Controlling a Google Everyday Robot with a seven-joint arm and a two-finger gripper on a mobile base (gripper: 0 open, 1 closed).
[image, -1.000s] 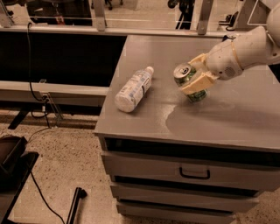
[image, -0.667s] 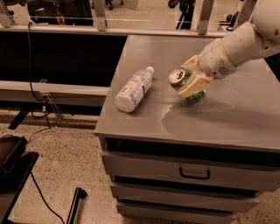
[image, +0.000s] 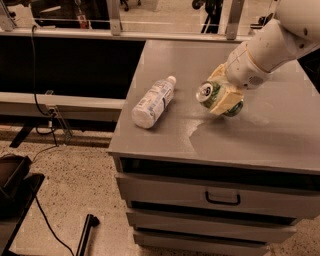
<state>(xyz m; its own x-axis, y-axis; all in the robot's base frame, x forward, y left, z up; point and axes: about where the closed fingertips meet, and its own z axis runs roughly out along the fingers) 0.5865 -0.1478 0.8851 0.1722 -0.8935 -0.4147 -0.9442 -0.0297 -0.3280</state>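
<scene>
Since the earlier frames the arm (image: 272, 42) has swung to reach down more steeply from the upper right, and the can (image: 206, 92) has tipped further over, so that its top now faces left and slightly toward you. The can's place on the table (image: 260, 142) has hardly shifted. The bottle (image: 152, 101) has not moved.

Note the end effector (image: 223, 98): it sits low over the middle of the table, right of the bottle, with its pale fingers (image: 229, 101) opening around the can's green body. You can read the change as a turn of the wrist rather than a carry, because the can is aslant, its lower edge at or just above the table. Whether it touches the surface you cannot tell.

Containers:
- **Can:** the silver lid shows, but you cannot tell whether it is opened or what it holds.
- **Bottle:** it lies on its side near the table's left edge, well apart from the can, with its cap pointing to the rear and its label wrapped around it. No contents can be made out.
- **Drawers:** the drawers (image: 222, 198) under the table are shut.
</scene>
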